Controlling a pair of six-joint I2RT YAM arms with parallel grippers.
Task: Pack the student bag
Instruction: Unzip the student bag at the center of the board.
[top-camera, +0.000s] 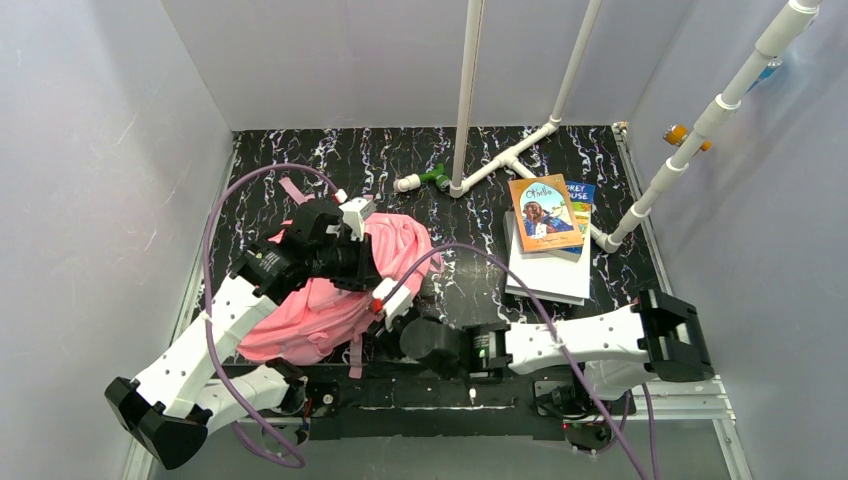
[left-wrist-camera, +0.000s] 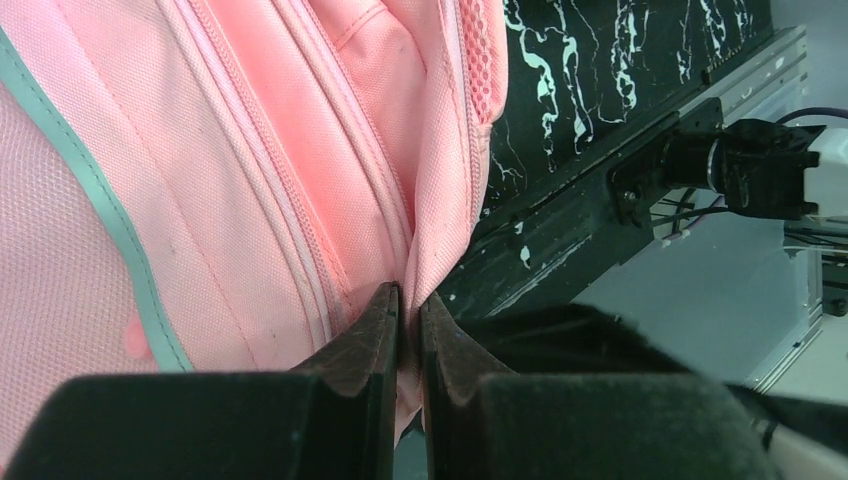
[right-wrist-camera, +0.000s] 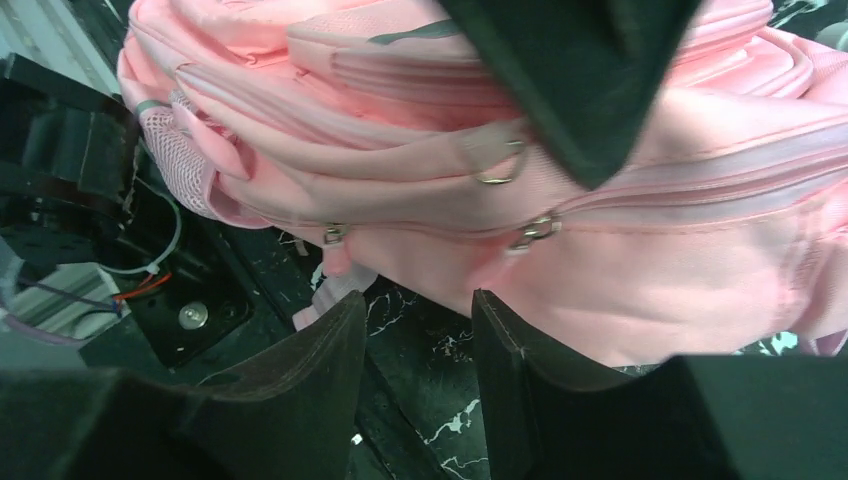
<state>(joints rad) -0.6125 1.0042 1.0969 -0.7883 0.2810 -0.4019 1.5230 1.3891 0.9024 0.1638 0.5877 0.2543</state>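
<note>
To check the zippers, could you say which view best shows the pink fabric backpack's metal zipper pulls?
Right wrist view: the metal zipper pulls hang close and sharp. Left wrist shows only zipper seams; from above they are too small.

Pink student bag (top-camera: 310, 325): middle covered by the left arm (top-camera: 320, 255) in the top view, cut off at left and top edges in the left wrist view, partly masked by a blurred dark shape (right-wrist-camera: 580, 70) in the right wrist view; blue book (top-camera: 581, 192), title half hidden under the upper book (top-camera: 545, 212).
</note>
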